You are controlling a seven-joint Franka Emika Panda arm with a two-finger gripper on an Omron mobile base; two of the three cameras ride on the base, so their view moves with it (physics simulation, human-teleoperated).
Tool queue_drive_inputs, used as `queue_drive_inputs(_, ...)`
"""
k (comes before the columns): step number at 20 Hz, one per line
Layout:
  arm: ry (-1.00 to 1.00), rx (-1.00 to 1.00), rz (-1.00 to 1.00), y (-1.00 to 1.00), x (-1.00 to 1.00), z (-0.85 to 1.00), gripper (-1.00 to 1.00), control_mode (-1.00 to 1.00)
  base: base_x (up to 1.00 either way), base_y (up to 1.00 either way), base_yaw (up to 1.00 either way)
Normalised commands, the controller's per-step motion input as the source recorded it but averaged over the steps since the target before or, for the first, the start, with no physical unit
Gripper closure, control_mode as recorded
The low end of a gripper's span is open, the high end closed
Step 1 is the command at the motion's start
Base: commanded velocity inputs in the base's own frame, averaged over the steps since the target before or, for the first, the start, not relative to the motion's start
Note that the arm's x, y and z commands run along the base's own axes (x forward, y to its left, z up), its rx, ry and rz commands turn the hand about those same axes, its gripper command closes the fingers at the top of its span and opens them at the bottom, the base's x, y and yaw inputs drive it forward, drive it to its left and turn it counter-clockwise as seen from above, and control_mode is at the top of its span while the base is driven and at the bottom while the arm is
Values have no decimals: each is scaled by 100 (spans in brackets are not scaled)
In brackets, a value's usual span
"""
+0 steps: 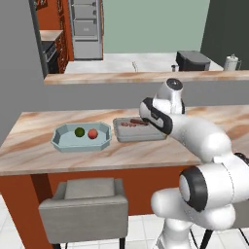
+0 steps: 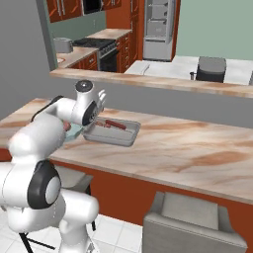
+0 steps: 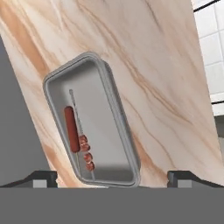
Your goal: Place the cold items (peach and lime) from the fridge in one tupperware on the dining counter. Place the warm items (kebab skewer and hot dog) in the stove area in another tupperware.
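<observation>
Pale green wall (image 1: 155, 24), white tiled floor (image 1: 141, 233), perhaps grey stools (image 1: 85, 209).

worktop (image 1: 146, 151): beige-pink marbled, lying long across the scene | light blue tray (image 1: 62, 144): sitting on it at left | grey tray (image 1: 138, 134): sitting just right of blue tray

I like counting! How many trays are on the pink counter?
2. The blue tray sits on the counter holding the lime and peach. The grey tray lies just beside it, holding the hot dog and skewer.
</observation>
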Motion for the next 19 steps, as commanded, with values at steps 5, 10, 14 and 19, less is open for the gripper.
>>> queue_drive_inputs(5, -11, 0, -16, 0, -80, 16, -100, -100, 0, 0, 0)
queue_drive_inputs(10, -14, 0, -16, 0, -69, 28, -100, -100, 0, 0, 0)
queue_drive_inputs(14, -13, 0, -16, 0, -58, 30, -100, -100, 0, 0, 0)
queue_drive_inputs(19, -14, 3, -14, 0, -64, 28, -100, -100, 0, 0, 0)
